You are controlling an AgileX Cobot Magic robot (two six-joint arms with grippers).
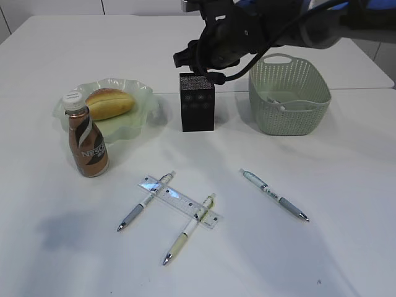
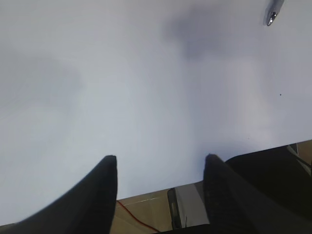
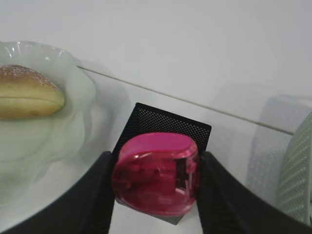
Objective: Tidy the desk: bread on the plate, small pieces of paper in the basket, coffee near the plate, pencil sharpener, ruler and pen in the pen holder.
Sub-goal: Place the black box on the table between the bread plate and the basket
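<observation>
My right gripper (image 3: 156, 157) is shut on a pink pencil sharpener (image 3: 156, 175) and holds it just above the open top of the black mesh pen holder (image 3: 168, 122). In the exterior view that gripper (image 1: 199, 69) hovers over the pen holder (image 1: 197, 102). The bread (image 1: 109, 102) lies on the green plate (image 1: 137, 120), with the coffee bottle (image 1: 86, 141) standing in front of it. A clear ruler (image 1: 179, 201) lies across two pens (image 1: 146, 201) (image 1: 189, 229); a third pen (image 1: 274, 195) lies to the right. My left gripper (image 2: 161, 158) is open over bare table.
The green basket (image 1: 289, 102) stands right of the pen holder with a white scrap of paper (image 1: 277, 103) inside. A pen tip (image 2: 270, 15) shows at the top right of the left wrist view. The table's near edge runs under the left gripper.
</observation>
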